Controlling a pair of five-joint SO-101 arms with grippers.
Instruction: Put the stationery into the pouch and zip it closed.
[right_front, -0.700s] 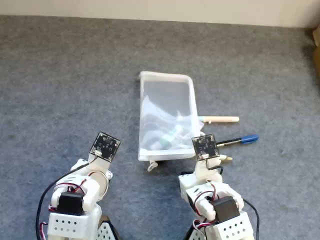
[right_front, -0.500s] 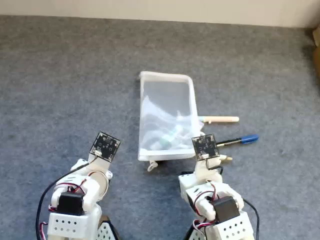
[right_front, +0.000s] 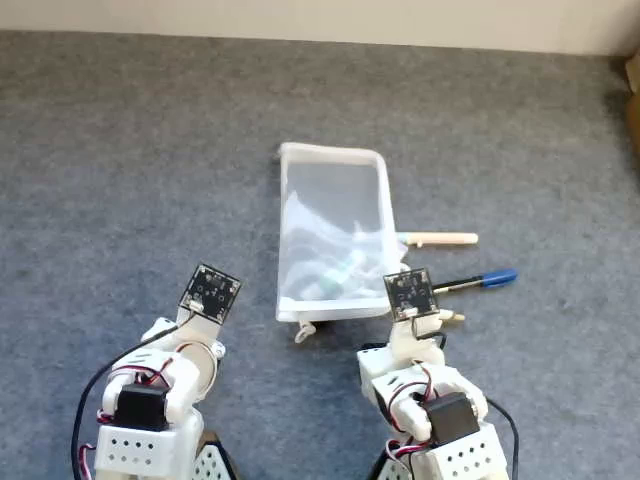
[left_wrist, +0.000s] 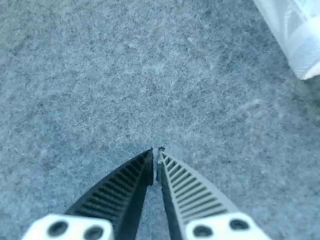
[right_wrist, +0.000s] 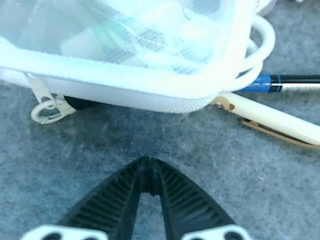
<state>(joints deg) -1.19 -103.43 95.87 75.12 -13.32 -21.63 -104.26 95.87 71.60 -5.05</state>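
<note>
While the pouch (right_front: 333, 235) lies on the grey mat (right_front: 150, 150) ahead of both arms, a blue pen (right_front: 480, 281) and a cream pen (right_front: 440, 238) lie just beside its right edge. The right gripper (right_wrist: 149, 175) hangs near the pouch's zip pull (right_wrist: 47, 107), jaws pressed together. The left gripper (left_wrist: 155, 161) hangs over mat, jaws also pressed together.

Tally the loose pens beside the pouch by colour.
Cream: 2, the far cream pen and the near cream pen
Blue-capped: 1, the blue-capped pen
Total: 3
</note>
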